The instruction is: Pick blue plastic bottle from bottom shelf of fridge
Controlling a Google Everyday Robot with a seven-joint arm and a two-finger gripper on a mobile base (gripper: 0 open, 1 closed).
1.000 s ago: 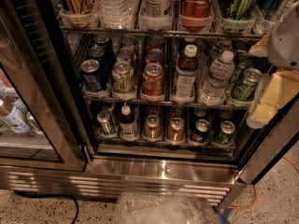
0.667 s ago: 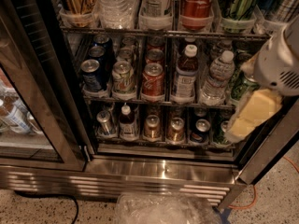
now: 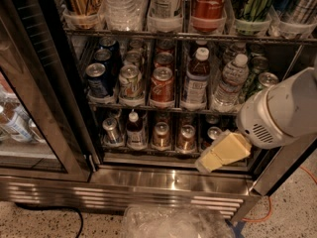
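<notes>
The fridge [image 3: 173,180] stands open, with a steel base and dark wire racks. On the bottom shelf [image 3: 148,151] the small blue plastic bottle [image 3: 133,131], white-capped with a dark neck, stands second from the left among small silver and copper cans. My gripper [image 3: 210,160], cream-coloured on a white arm [image 3: 282,110], hangs in front of the right end of that shelf, pointing down and left. It is to the right of the bottle, apart from it, and hides the cans behind it.
The middle rack holds cans, a larger white-capped bottle [image 3: 196,78] and a clear water bottle [image 3: 228,81]. A Coca-Cola can [image 3: 208,4] stands above. The glass door [image 3: 29,108] is closed at left. A crumpled plastic bag [image 3: 173,222] and an orange cable [image 3: 267,214] lie on the floor.
The arm has swung down and to the left, from the right edge of the fridge to in front of the bottom shelf's right end. The bottles and cans have not moved.
</notes>
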